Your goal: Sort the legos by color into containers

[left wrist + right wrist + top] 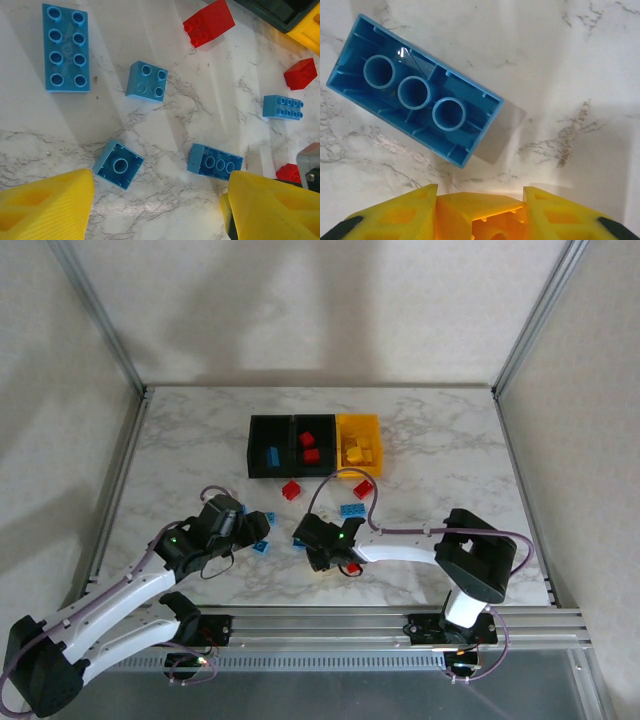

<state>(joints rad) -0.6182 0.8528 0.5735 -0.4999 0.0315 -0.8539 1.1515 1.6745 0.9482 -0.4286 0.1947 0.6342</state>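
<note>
Right gripper (480, 194): fingers clenched on what looks like a yellow brick (479, 214), hollow side toward the wrist camera. The frame edge crops it, so its shape is unsure. Just ahead of the fingertips and not touching them, a long blue brick (415, 90) lies upside down on the marble table (580, 75). It sits at a slant with three tubes showing.

Left gripper (160, 212): released, fingers (47, 205) wide apart, bare table between them. Just ahead of one finger lies a small blue brick (118, 163), upside down. The long blue brick lies just ahead of the other finger.

Farther ahead of the left gripper:
- a square blue brick (146, 81), studs up
- an eight-stud blue brick (66, 48), off to one side
- a red brick (209, 22), tilted
- a second red brick (300, 73), toward the right gripper's side
- another blue brick (283, 107), also toward that side

Well ahead of both grippers, three bins are joined in a row:
- The left black bin (252, 448) holds a blue piece.
- The middle black bin (315, 419) holds red pieces.
- The yellow bin (358, 418) holds yellow pieces.
</note>
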